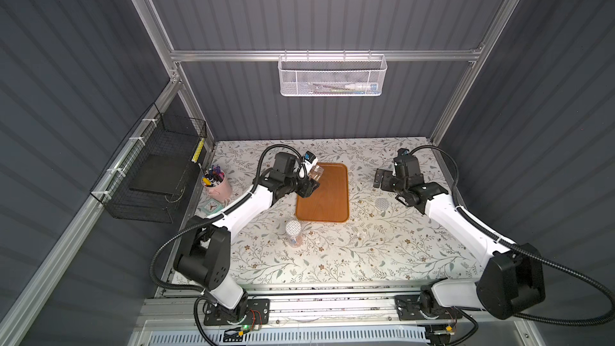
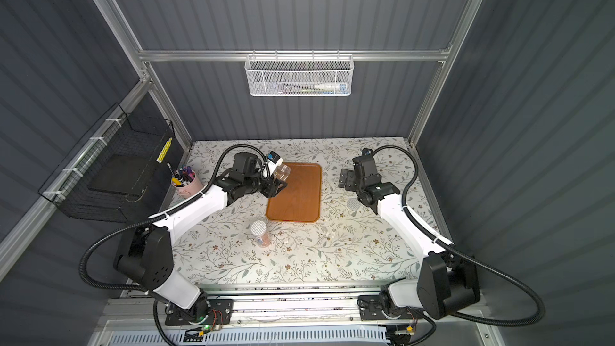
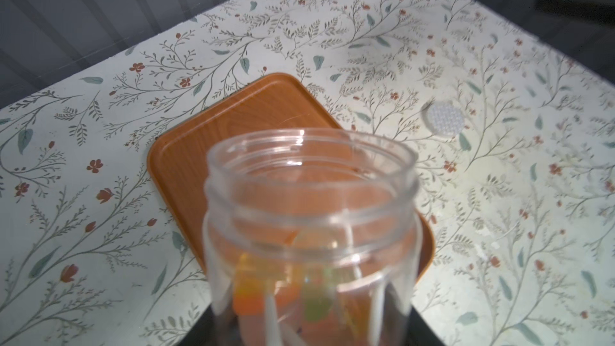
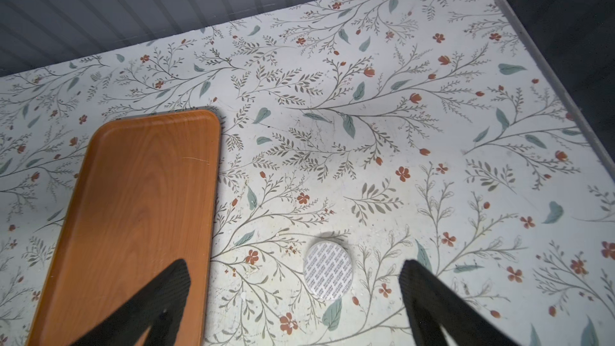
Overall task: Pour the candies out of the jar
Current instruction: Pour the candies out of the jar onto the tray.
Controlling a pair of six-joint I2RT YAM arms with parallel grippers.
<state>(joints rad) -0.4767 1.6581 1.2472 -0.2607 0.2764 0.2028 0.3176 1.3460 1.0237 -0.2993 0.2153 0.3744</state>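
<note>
My left gripper [image 1: 310, 184] is shut on a clear jar [image 1: 315, 172] whose lid is off. It holds the jar tilted above the far left corner of the wooden tray [image 1: 327, 201]. In the left wrist view the jar [image 3: 309, 214] fills the foreground, and blurred orange, green and pink candies [image 3: 253, 294] lie deep inside it. Nothing lies on the tray [image 4: 139, 194]. My right gripper [image 4: 294, 271] stands open above the table to the right of the tray, with nothing between its fingers. A round white patterned lid [image 4: 327, 271] lies flat on the table below it.
A second jar [image 1: 293, 232] with its lid on and pinkish contents stands near the tray's front left corner. A pink cup of pens [image 1: 218, 183] stands at the left edge. A black wire basket [image 1: 149, 178] hangs on the left wall and a white mesh basket [image 1: 332, 76] on the back rail.
</note>
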